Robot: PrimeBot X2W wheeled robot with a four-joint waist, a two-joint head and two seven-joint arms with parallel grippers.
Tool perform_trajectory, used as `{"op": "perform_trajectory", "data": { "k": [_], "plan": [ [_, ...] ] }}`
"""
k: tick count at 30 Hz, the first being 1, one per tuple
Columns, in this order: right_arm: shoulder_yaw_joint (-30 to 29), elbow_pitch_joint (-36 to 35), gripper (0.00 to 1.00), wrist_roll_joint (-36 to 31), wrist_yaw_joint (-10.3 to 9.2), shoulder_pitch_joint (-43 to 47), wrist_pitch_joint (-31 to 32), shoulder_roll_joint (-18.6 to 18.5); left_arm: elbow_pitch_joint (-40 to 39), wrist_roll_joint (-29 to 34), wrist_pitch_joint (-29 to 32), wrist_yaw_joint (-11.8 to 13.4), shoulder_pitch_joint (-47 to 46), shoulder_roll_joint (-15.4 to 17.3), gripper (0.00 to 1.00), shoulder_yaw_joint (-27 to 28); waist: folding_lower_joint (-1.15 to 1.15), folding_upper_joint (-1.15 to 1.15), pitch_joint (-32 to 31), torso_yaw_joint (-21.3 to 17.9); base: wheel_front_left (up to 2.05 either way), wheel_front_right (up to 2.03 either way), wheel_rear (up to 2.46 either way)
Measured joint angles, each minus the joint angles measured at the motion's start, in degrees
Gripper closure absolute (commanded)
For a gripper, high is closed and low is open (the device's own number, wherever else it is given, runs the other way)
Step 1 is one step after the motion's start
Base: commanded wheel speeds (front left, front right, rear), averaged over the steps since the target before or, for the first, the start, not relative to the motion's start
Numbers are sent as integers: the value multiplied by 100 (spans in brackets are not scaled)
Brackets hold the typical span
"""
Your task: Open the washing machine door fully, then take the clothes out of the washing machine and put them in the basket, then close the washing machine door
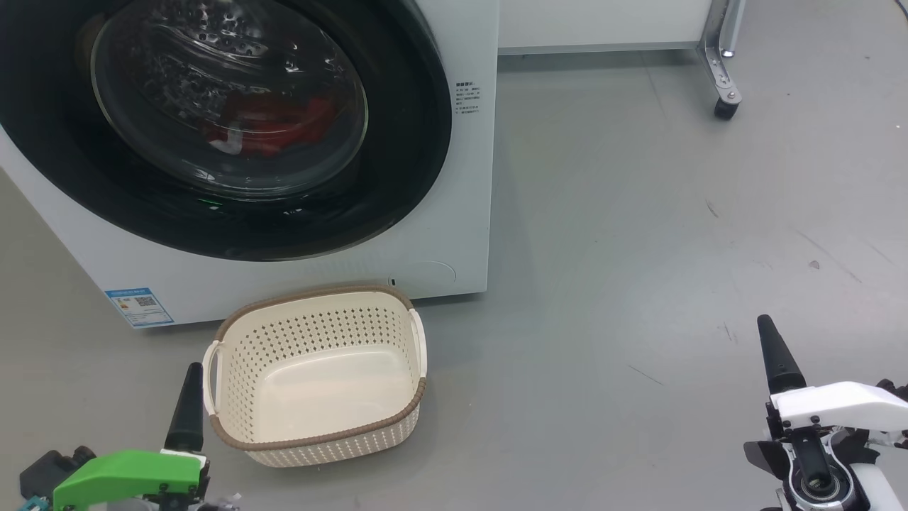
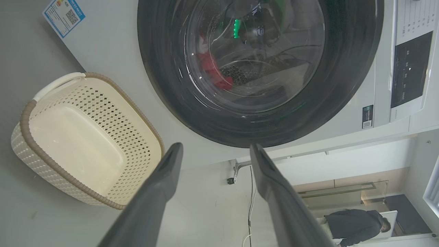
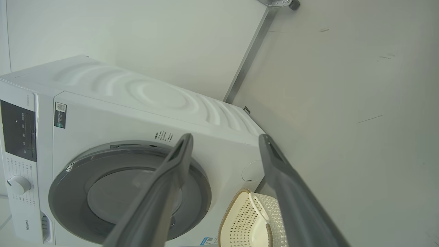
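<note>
While the washing machine door [image 1: 234, 128] sits shut against the front of the washing machine [image 1: 468, 177], the clothes [image 1: 273, 124] lie inside the drum; they show as a red heap with a little white, behind the bulging glass, in the lower part of the window. The basket [image 1: 312, 294] stands upright on the grey floor [image 1: 638, 248], just in front of the machine and below the black rim of the door; its brown rim is near the white front panel, and I cannot tell if they touch. A blue label sticker [image 1: 139, 306] is on the lower corner of the machine, to the left of the basket.

The left gripper [image 2: 216, 147] has its two dark fingers spread wide with nothing between them; in the left wrist view they point toward the lower edge of the door rim, apart from it; in the head view one finger rises just beside the basket's left handle. The right gripper [image 3: 226, 137] is also spread wide and holds nothing; in the head view it is at the lower right above the bare floor, well apart from the basket and the machine. A person [image 2: 356, 223] in dark clothing is far back in the room in the left wrist view.
</note>
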Motion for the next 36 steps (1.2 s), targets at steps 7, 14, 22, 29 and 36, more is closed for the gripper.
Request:
{"op": "perform_trajectory", "data": {
  "k": [7, 14, 22, 29, 36],
  "plan": [
    [259, 25, 0, -495, 0, -155, -144, -166, 45, 439, -154, 0, -29, 126, 0, -170, 0, 0, 6, 3, 0, 0, 0],
    [511, 93, 0, -988, 0, -288, -260, -314, 103, 939, -279, 0, -49, 226, 0, -320, 0, 0, 10, 7, 0, 0, 0],
    [771, 196, 0, -1655, 2, -447, -438, -481, 96, 1703, -436, 0, -164, 323, 0, -313, 0, 0, 12, 15, 0, 0, 0],
    [931, 288, 0, -2292, 1, -594, -556, -608, 93, 2410, -563, 0, -164, 341, 0, -313, 0, 0, 18, 16, 0, 0, 0],
    [1039, 293, 0, -2814, -2, -750, -662, -687, 79, 3077, -675, 2, -164, 353, 0, -312, 0, 0, 30, 15, 0, 0, 0]
  ]
}}
